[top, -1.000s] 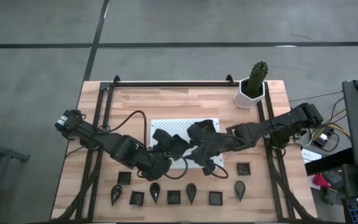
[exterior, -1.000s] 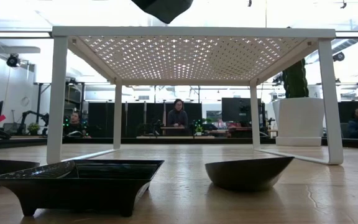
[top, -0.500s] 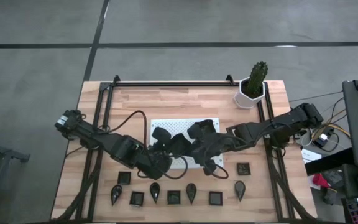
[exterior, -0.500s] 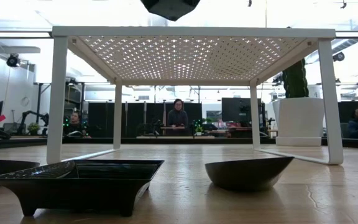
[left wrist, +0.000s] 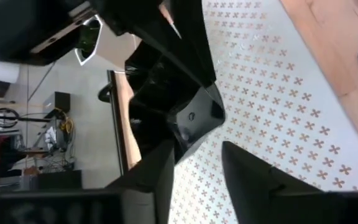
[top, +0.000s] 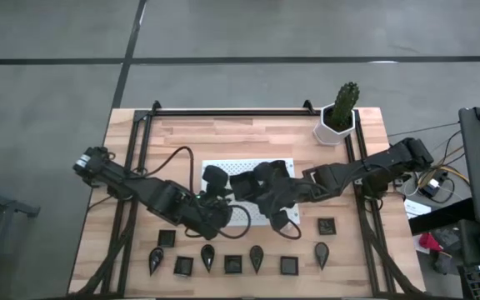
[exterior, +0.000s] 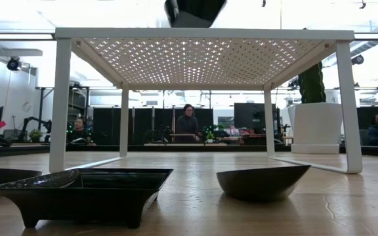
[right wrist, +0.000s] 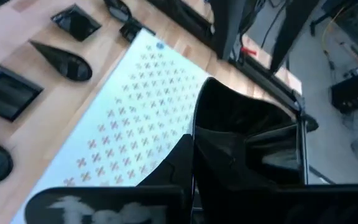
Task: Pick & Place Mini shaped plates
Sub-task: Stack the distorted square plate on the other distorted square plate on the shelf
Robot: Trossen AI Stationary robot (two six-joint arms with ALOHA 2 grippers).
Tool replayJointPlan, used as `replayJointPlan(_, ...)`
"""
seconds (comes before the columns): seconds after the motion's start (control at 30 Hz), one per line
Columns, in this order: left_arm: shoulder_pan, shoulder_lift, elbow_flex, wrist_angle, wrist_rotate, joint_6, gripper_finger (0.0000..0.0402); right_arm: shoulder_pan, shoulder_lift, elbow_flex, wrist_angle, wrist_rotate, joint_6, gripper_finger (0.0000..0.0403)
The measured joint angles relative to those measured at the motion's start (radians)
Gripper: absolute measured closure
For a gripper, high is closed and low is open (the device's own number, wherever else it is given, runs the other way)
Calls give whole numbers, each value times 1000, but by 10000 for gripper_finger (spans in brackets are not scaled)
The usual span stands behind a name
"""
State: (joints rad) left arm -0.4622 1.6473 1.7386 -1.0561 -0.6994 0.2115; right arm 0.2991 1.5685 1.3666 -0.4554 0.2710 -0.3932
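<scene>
Over the white perforated board [top: 223,171] both grippers meet at one square black mini plate [left wrist: 191,112]. My right gripper [right wrist: 194,149] is shut on it. My left gripper [left wrist: 197,149] is open, its fingers standing on either side of the plate's near corner. In the low view the plate and gripper show as a dark shape [exterior: 194,12] just above the board's top. Several more mini plates, square and teardrop-shaped, lie in a row [top: 233,264] along the table's near edge, and one more square plate [top: 327,226] lies to the right. My right gripper holds the square plate by one raised rim [right wrist: 204,134], at the plate's side toward the table's right. One finger [right wrist: 178,163] shows on the outside of that wall; the other shows on the inside. The plate sits over the board, tilted.
A white hexagonal pot with a cactus [top: 338,117] stands at the table's far right corner. The board stands on four legs [exterior: 60,98], with open room under it. People sit in the room beyond the table.
My right gripper has shut on the square plate over the board, and my left gripper, which had been shut on it, has opened and let go. The plate has shifted slightly toward the table's right.
</scene>
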Motion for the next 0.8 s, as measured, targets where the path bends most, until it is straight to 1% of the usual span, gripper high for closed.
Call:
replayJointPlan(0.1, -3, -14, 0, 5, -1, -24, 239, 1, -5, 0, -15, 33, 8, 395)
replayJointPlan(0.2, -8, -37, 0, 3, -1, -61, 227, 0, -11, 0, -35, 53, 7, 395)
replayJointPlan(0.27, -10, -55, 0, 5, -3, -82, 225, -2, -23, 0, -54, 73, 4, 395)
replayJointPlan(0.53, -21, -118, -9, 17, 5, -190, 225, -31, -127, -8, -146, 73, 59, 395)
replayJointPlan(0.67, -31, -138, -14, 27, 5, -209, 225, -39, -169, -22, -172, 72, 73, 395)
replayJointPlan(0.8, -38, -174, -63, 74, 8, -210, 225, -51, -206, -41, -194, 73, 80, 395)
